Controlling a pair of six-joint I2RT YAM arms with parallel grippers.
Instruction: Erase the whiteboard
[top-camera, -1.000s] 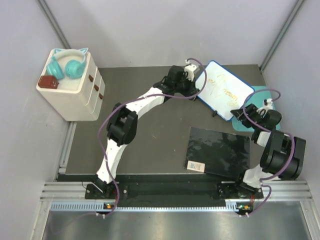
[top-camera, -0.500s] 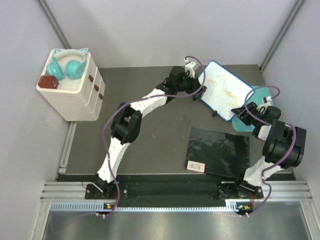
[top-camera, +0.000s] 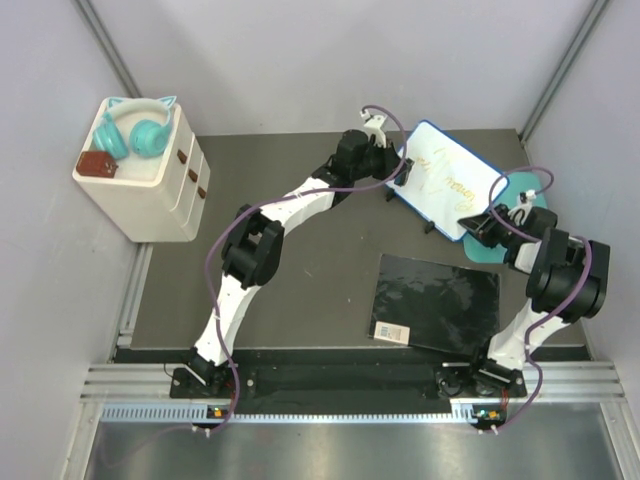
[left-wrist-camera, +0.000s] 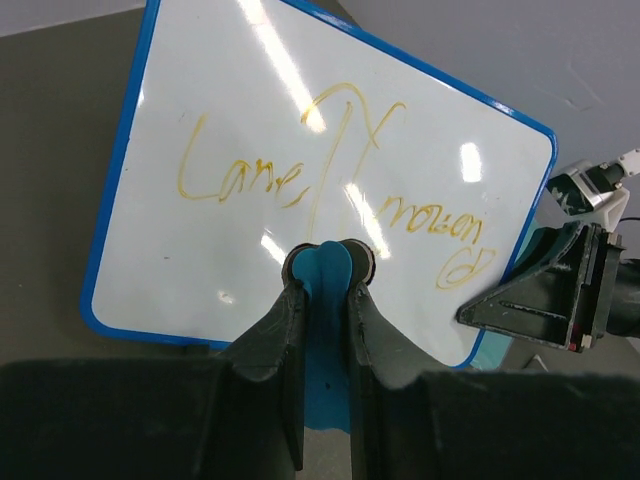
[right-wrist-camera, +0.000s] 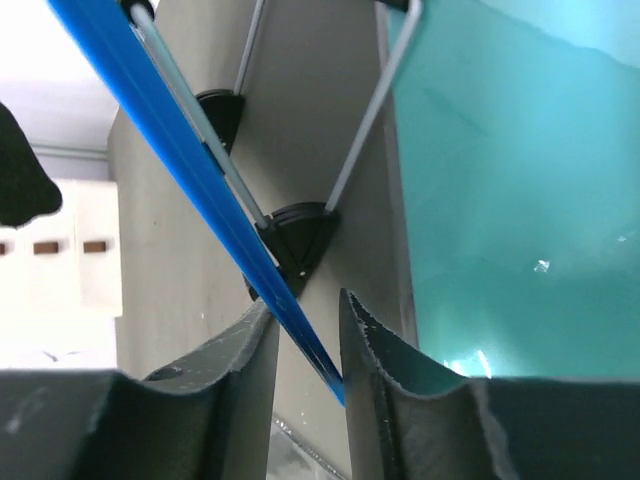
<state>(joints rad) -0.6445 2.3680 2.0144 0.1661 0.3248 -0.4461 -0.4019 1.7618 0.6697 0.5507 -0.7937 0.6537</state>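
Note:
The whiteboard (top-camera: 452, 180) stands tilted on black feet at the back right, its blue rim around yellow scribbles. In the left wrist view the whiteboard (left-wrist-camera: 250, 130) fills the frame. My left gripper (top-camera: 400, 178) is shut on a flat blue eraser (left-wrist-camera: 326, 300), whose tip sits against the board's lower middle, just below the writing. My right gripper (top-camera: 482, 225) is at the board's near right corner. In the right wrist view its fingers (right-wrist-camera: 250, 345) are closing around the blue rim (right-wrist-camera: 180, 150), beside a black foot (right-wrist-camera: 300, 235).
A teal mat (top-camera: 522, 218) lies under and behind the board, also in the right wrist view (right-wrist-camera: 520, 180). A glossy black sheet (top-camera: 437, 300) lies on the table's near right. A white drawer box (top-camera: 150, 190) with teal headphones (top-camera: 135, 130) stands far left. Grey walls surround the table.
The left gripper has moved a little up and right onto the board's face. The right gripper has moved down a little at the board's near corner.

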